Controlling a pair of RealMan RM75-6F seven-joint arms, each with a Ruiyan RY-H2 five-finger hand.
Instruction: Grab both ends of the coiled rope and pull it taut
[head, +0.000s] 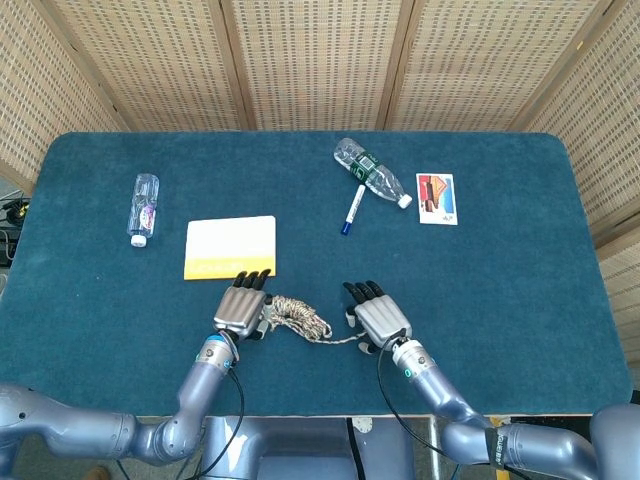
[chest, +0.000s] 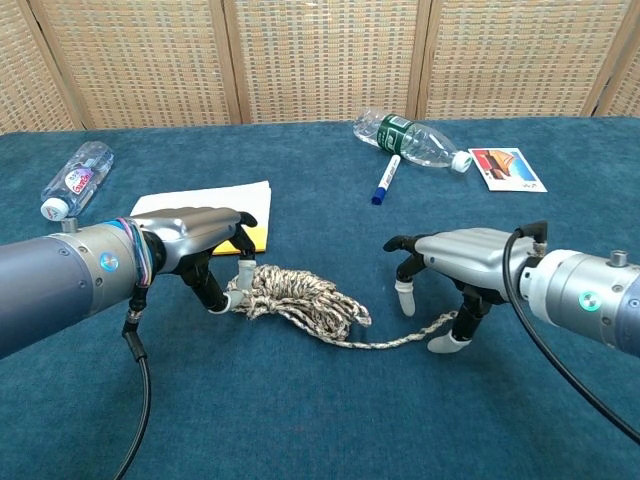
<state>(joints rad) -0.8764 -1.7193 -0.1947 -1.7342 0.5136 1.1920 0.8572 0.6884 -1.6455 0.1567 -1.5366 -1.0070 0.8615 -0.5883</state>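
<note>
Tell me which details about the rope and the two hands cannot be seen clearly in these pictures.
- Head view: the right hand covers the free end of the rope.
- Chest view: contact between the right hand's fingertips and the strand is unclear.
- Both views: the left hand hides the coil's other end.
</note>
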